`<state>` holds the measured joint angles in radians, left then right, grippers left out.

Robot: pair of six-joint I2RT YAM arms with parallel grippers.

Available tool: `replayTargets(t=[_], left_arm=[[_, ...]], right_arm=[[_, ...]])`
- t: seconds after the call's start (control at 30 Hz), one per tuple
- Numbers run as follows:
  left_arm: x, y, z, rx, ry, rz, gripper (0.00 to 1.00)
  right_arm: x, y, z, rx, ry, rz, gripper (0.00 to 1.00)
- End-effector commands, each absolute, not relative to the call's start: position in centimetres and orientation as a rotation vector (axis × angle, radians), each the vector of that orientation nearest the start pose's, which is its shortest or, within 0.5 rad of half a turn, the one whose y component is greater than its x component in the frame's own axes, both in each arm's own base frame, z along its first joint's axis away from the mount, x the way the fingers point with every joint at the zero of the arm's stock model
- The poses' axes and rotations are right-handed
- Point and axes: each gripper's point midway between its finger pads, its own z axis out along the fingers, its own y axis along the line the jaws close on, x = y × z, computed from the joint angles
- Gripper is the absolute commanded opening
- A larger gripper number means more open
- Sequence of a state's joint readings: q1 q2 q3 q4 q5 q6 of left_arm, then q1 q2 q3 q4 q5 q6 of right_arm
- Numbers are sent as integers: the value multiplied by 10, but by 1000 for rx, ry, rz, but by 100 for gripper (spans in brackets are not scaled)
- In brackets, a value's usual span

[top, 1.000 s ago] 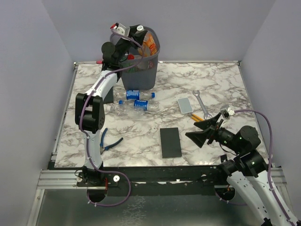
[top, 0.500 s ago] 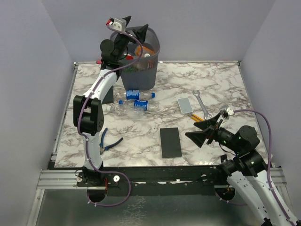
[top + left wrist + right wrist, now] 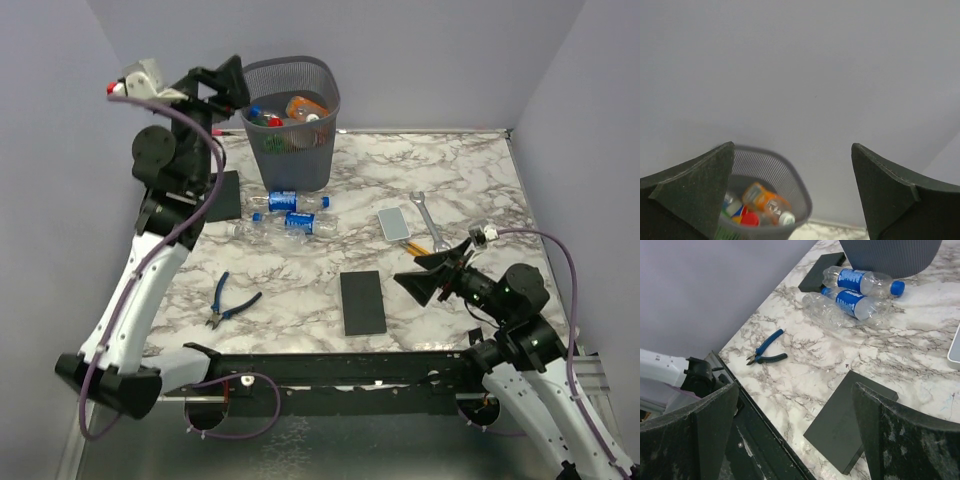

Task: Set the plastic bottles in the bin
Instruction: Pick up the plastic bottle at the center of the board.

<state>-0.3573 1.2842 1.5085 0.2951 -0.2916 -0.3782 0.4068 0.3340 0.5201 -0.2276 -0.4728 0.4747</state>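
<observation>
The left arm is swinging back and away from above the bin [image 3: 296, 160]. The left pincer [image 3: 226, 84] is now standing released and empty, and an orange bottle [image 3: 765, 200] is lying on top inside the bin. The right pincer [image 3: 407, 272] is hanging released and idle. Three bottles [image 3: 855, 296] are lying bunched on the bench [image 3: 480, 190] at the bin's foot. Risk: gripping one is likely sending its neighbours rolling. Only the left wrist view is showing the bin's contents closely. The right wrist and top external views are both showing the loose bottles' labels.

blue pliers [image 3: 232, 303] | black slab [image 3: 362, 302] mid-table | second slab [image 3: 224, 195] far-left | wrench [image 3: 424, 215]
</observation>
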Motion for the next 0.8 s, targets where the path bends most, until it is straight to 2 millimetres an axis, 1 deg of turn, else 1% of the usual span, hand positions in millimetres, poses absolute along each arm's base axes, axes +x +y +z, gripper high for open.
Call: replayTargets(t=[0.0,0.03,0.1,0.13,0.2,0.23,0.27,0.3,0.37,0.5,0.57,0.6,0.63,0.7,0.77], left_arm=[[376,-96,383,-407,1585,-398,99],[367,-97,356,-464,1619,-440,99],[350,-103,310,-539,1680,-534,99],[342,-104,287,-566,1718,-551,99],[329,-101,247,-627,1794,-539,99],[323,-99,230,-647,1831,-523,99],[319,-97,218,-660,1856,-512,99],[314,-96,210,-672,1868,-504,99],[308,-93,197,-690,1877,-490,99],[303,-82,182,-721,1873,-424,99],[302,-75,175,-766,1857,-399,99],[302,-74,173,-769,1849,-399,99],[302,-75,168,-767,1851,-405,99],[300,-77,159,-784,1855,-425,99],[298,-81,151,-787,1869,-451,99]], right_arm=[[181,177,244,-227,1746,1043,98],[184,181,238,-231,1768,1058,98],[191,190,224,-235,1829,1090,97],[195,195,219,-241,1861,1105,96],[208,203,207,-245,1936,1109,93],[215,206,202,-244,1961,1095,92],[223,209,200,-244,1978,1073,91],[231,212,200,-251,1979,1049,91],[248,222,193,-276,2015,980,91],[283,253,164,-359,2144,825,92],[303,267,155,-391,2157,773,94],[315,273,143,-401,2174,743,94],[328,277,137,-409,2179,709,94],[352,285,125,-437,2197,647,95],[372,296,119,-462,2202,619,94]])
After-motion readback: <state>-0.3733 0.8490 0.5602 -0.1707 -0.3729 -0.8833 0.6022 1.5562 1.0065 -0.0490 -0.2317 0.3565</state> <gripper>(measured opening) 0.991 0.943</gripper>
